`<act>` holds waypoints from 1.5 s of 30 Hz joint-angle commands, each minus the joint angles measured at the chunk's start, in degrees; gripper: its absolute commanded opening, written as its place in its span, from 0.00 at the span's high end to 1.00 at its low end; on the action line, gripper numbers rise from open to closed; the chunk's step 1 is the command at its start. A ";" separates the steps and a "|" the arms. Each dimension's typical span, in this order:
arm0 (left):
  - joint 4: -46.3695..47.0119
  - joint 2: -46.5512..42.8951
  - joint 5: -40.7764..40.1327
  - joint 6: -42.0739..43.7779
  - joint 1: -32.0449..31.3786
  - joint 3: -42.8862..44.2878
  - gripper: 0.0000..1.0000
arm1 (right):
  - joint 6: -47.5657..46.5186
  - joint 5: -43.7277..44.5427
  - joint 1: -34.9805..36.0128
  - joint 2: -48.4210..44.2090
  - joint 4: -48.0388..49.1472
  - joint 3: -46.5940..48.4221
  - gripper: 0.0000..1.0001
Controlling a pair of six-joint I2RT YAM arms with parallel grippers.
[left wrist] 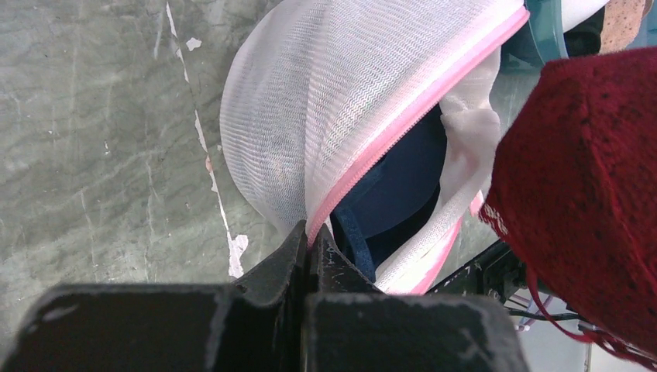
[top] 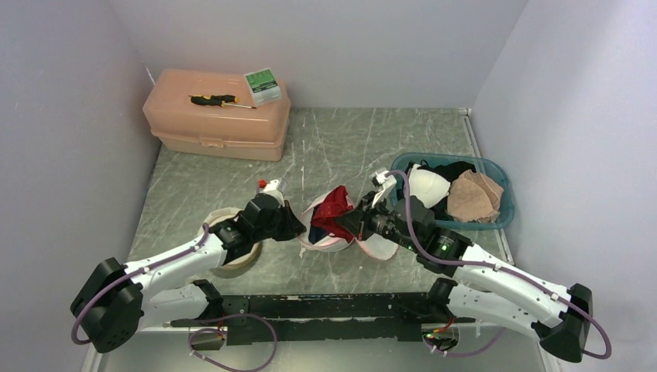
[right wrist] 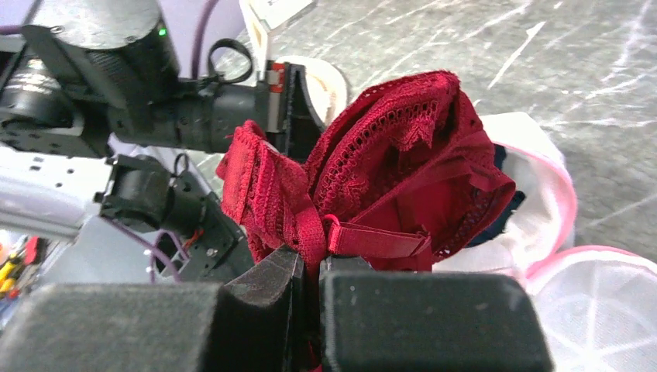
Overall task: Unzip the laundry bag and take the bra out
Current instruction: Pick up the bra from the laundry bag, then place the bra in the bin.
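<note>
At the grey table's [top: 333, 147] middle, the right gripper [right wrist: 310, 260] pinches a dark red lace bra [right wrist: 403, 178] above the unzipped white mesh laundry bag [left wrist: 325, 101]. The left gripper [left wrist: 308, 248] clamps the bag's pink zipper edge [left wrist: 403, 128]. The far-left small box's [top: 262, 87] green label is unreadable.

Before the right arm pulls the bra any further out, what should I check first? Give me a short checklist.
1. Right pincer shut on the red lace bra: ok.
2. Left pincer shut on the mesh laundry bag at its pink zipper: ok.
3. Zipper undone, bag mouth gaping: ok.
4. Bra wholly out of the bag: cannot tell, its lower edge sits at the mouth.
5. Navy garment inside the bag free of the bra's straps: cannot tell.
</note>
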 commanded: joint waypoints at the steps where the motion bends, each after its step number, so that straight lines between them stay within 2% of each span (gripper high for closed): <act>1: 0.17 0.44 -0.82 1.05 -0.09 2.49 0.97 | 2.04 -5.95 -0.76 -1.81 4.29 2.38 1.00; 12: -0.28 1.53 -0.82 1.40 -0.02 3.60 0.97 | 4.01 -11.73 -3.40 -5.75 11.14 1.68 1.00; 23: -5.06 0.79 -0.13 1.27 0.00 5.62 0.94 | -3.05 -7.74 -3.59 -9.93 4.15 7.87 1.00; 26: -5.17 0.10 0.60 1.32 -0.08 5.89 0.91 | -5.58 -5.41 -3.59 -10.81 0.46 9.92 1.00; 29: -5.23 0.07 1.29 1.85 -0.07 6.51 0.80 | -7.88 -1.78 -3.59 -11.20 -3.47 11.75 1.00; 32: -6.79 0.00 1.05 2.75 -0.08 7.73 0.71 | -10.24 7.83 -3.60 -10.79 -10.23 15.21 1.00; 34: -7.15 -0.74 1.23 2.82 -0.02 7.67 0.63 | -11.33 19.26 -3.62 -9.72 -15.74 18.51 1.00; 37: -6.59 -2.41 1.37 2.67 -0.04 6.97 0.41 | -12.30 35.70 -3.59 -7.52 -24.29 23.09 1.00; 40: -6.39 -4.11 0.92 2.97 -0.06 7.09 0.27 | -12.41 48.40 -3.66 -6.55 -28.09 23.68 1.00; 43: -9.41 -4.63 0.35 3.57 -0.09 9.27 0.19 | -14.13 57.51 -4.69 -5.10 -28.84 23.10 1.00; 45: -11.37 -5.04 0.38 3.46 -0.06 10.70 0.17 | -14.34 61.32 -7.80 -2.81 -30.15 23.39 1.00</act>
